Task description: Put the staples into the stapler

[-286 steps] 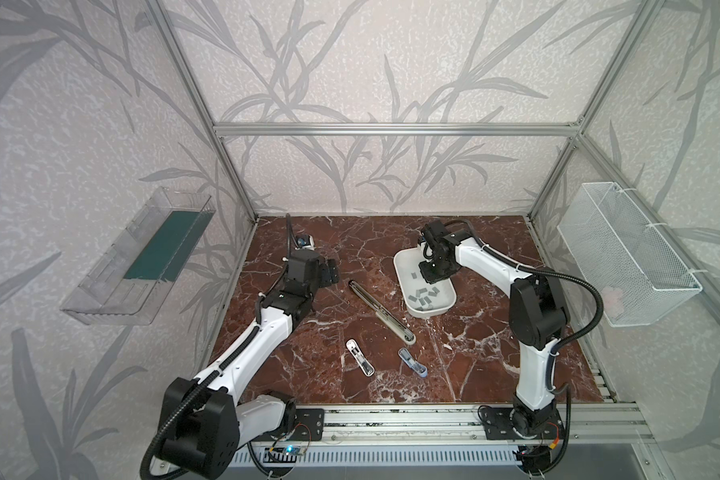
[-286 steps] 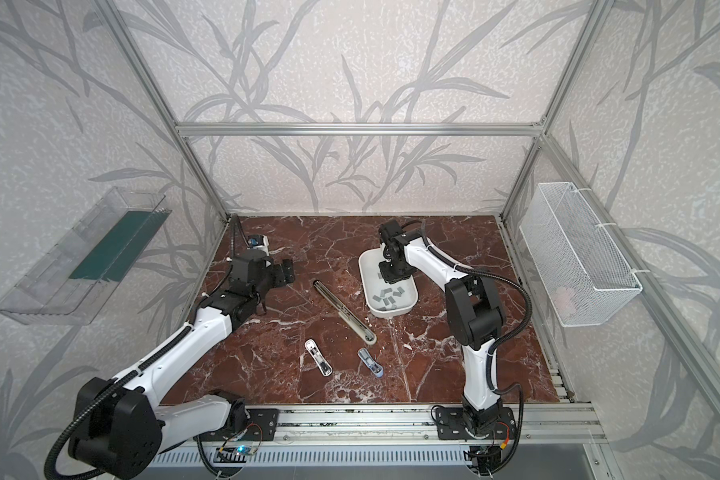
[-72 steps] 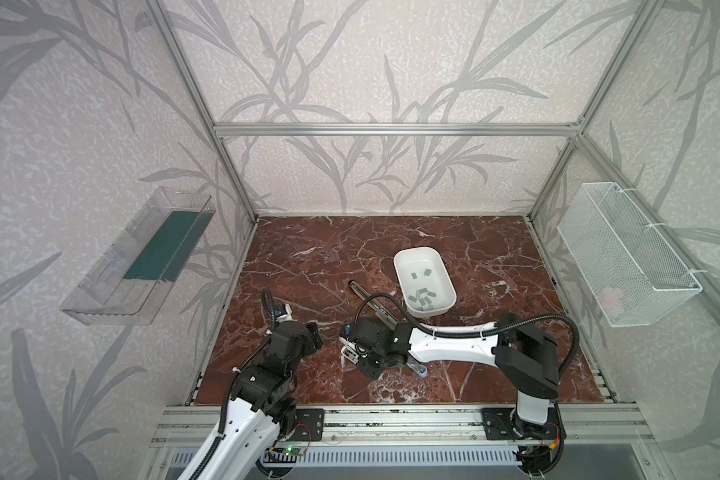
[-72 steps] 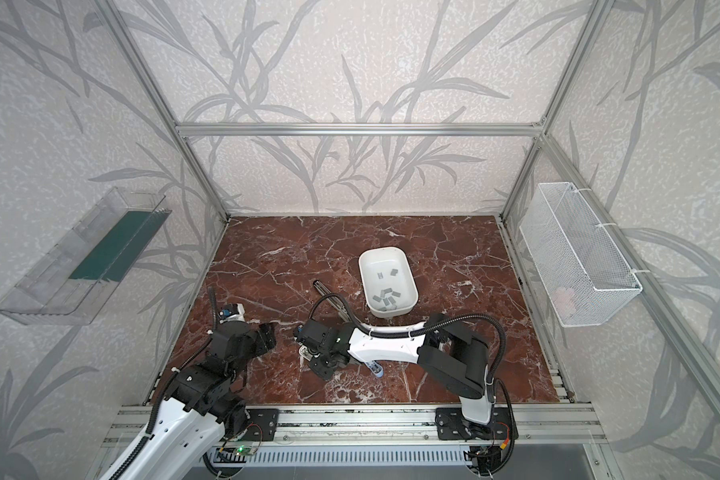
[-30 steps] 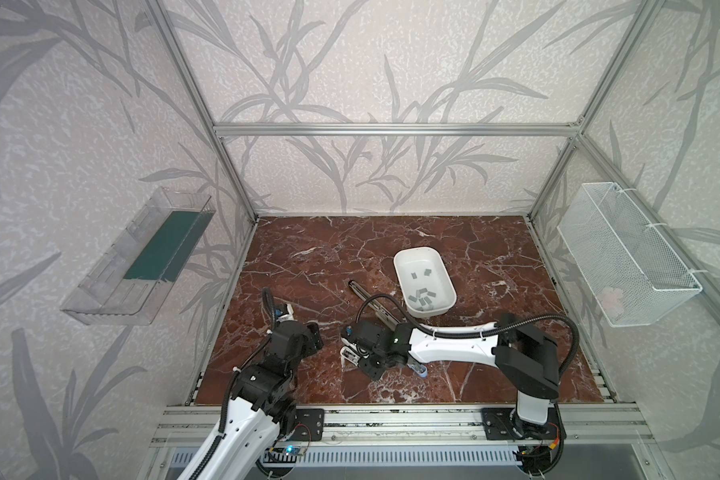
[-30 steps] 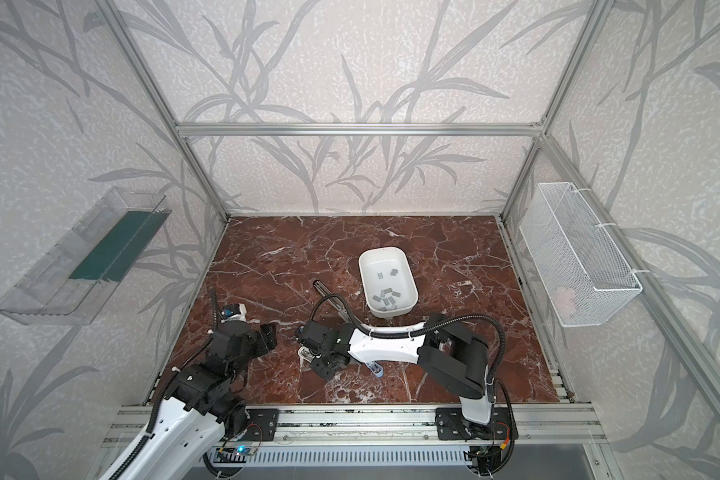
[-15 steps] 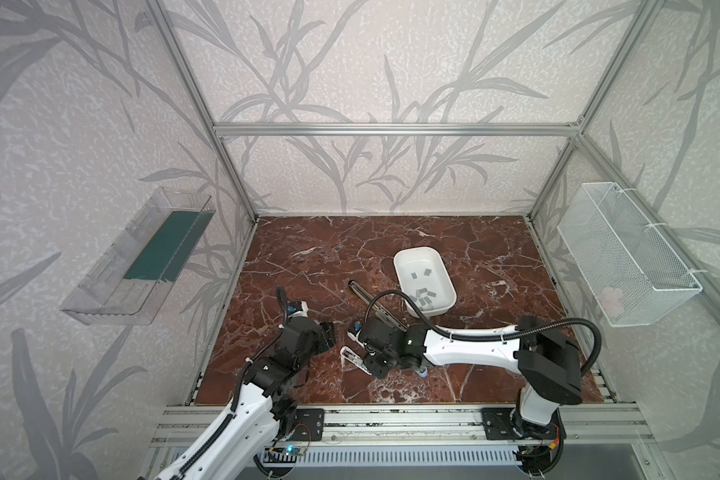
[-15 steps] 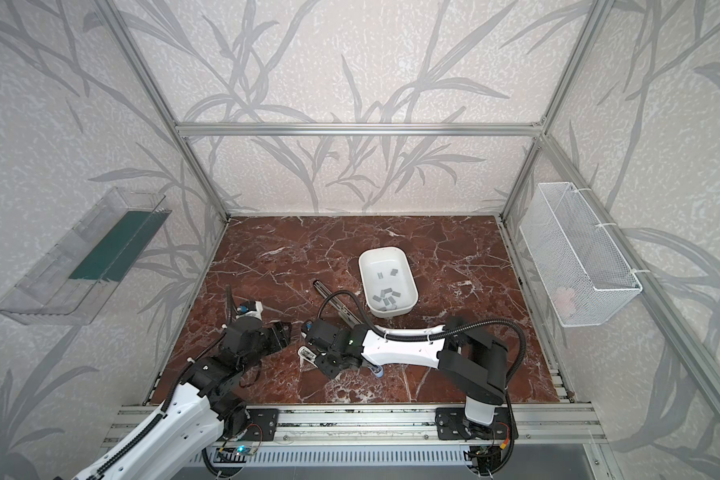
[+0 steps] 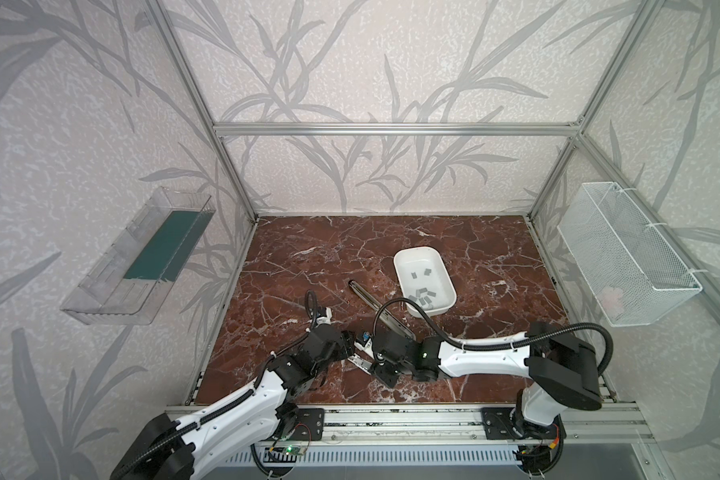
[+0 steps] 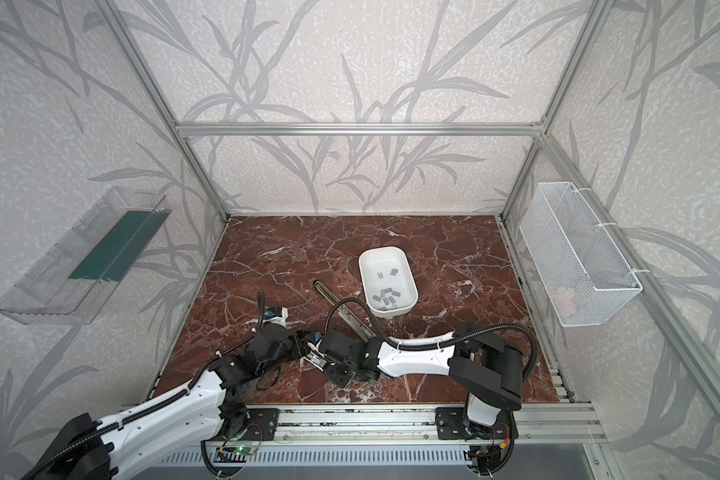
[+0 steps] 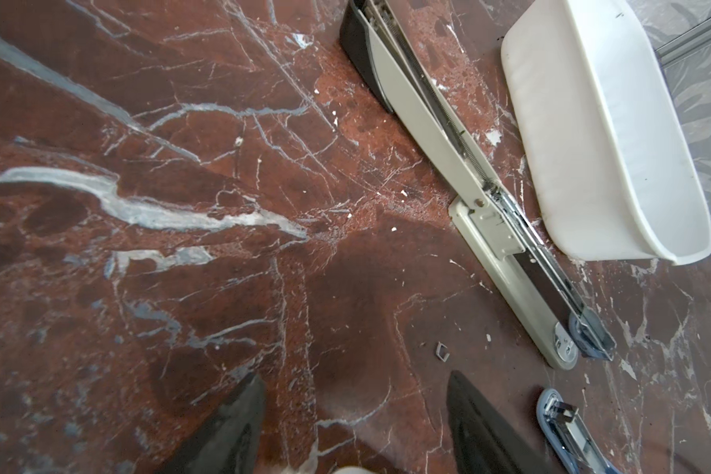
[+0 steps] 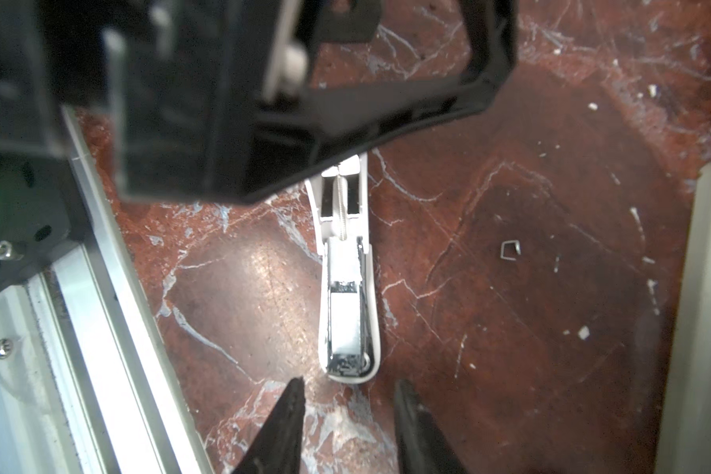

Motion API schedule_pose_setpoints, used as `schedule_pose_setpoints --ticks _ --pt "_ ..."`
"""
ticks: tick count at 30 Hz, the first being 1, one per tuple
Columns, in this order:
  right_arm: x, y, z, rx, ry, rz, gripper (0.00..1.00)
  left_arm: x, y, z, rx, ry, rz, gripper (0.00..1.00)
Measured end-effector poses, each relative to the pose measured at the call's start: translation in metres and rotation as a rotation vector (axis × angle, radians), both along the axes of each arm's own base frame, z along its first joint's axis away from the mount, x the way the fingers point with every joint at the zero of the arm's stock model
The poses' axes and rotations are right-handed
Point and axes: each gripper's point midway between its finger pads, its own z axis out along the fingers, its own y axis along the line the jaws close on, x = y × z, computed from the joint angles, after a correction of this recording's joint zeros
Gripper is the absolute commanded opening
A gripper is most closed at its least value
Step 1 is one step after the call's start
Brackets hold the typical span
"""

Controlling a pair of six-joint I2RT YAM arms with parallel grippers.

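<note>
Staples (image 9: 422, 296) lie as short, flat grey metal strips on the floor of a white plastic tub (image 9: 444, 272) with rounded corners. Most are heaped toward its near end, and two sit apart farther back, as both top views show.

The small white stapler (image 12: 347, 287) lies opened flat on the counter (image 9: 308, 257) near the front edge, well apart from the tub. It is a smooth white plastic shell around a shiny metal channel, with a thin spring rod along its far half.

The right pincer (image 12: 349, 392) sits low, just short of the stapler's rounded end. Its two dark tapered fingers are spread with only bare counter between them, pinching nothing. The right arm stretches low and almost level from the right side across the front.

The left arm reaches in from the front left, bent at the elbow, and its black head hangs over the stapler's other end. The left pincer (image 11: 354, 379) is spread wide above bare stone and grips nothing.

A long beige stapler (image 11: 427, 135) lies folded open beside the tub, with a small blue stapler (image 11: 567, 431) near its tip. A single wire staple (image 11: 442, 352) lies on the stone just beside that end. The counter is glossy red-brown marble with pale veins.
</note>
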Motion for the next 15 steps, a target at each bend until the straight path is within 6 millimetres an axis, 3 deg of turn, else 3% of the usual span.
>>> schedule_pose_setpoints --ticks 4,11,15 --pt "0.002 0.007 0.002 0.038 -0.022 0.003 0.4 0.003 -0.004 0.004 -0.018 -0.022 -0.004 0.72" --pt "0.002 0.008 -0.014 0.023 -0.027 0.016 0.4 0.001 -0.003 -0.001 -0.012 -0.015 -0.006 0.72" --pt "0.001 0.009 -0.015 0.027 -0.028 0.016 0.33 0.0 -0.003 -0.006 -0.004 -0.002 -0.009 0.72"
